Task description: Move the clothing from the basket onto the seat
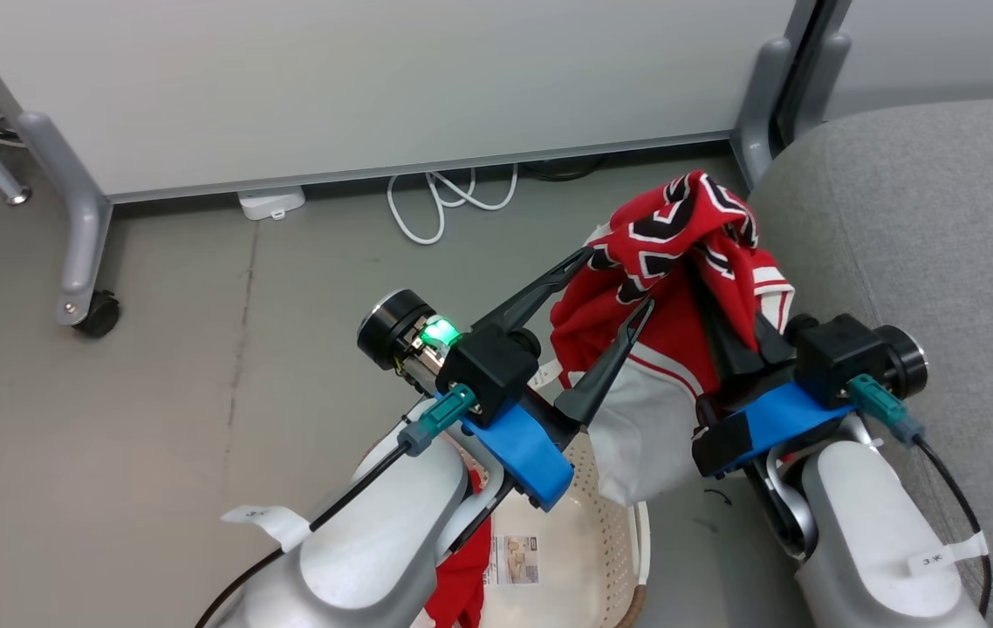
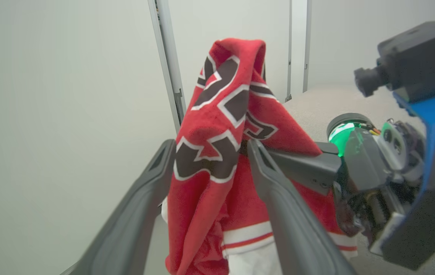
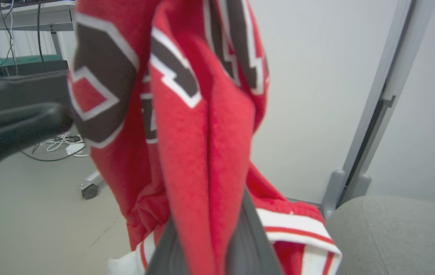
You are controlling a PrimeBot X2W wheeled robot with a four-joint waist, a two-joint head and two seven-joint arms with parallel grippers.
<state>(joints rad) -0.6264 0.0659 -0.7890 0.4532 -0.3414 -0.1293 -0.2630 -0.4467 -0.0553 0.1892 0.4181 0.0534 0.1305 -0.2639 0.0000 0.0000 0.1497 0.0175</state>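
Note:
A red jersey point(image 1: 680, 262) with black-white numbers and a white panel hangs bunched in the air, left of the grey seat point(image 1: 924, 227). My right gripper point(image 1: 728, 305) is shut on a fold of it, and the cloth drapes over its fingers point(image 3: 250, 233). My left gripper point(image 1: 612, 281) stands open, its two fingers either side of the jersey's left part point(image 2: 210, 152). Below them is the cream basket point(image 1: 606, 523), with a second red garment point(image 1: 462, 580) at its left side.
A pale partition panel point(image 1: 374, 78) on castor feet point(image 1: 95, 314) stands behind. White cables point(image 1: 440, 196) and a small white box point(image 1: 271, 202) lie on the grey floor at its base. The seat's rounded corner point(image 3: 389, 233) lies just right of the hanging cloth.

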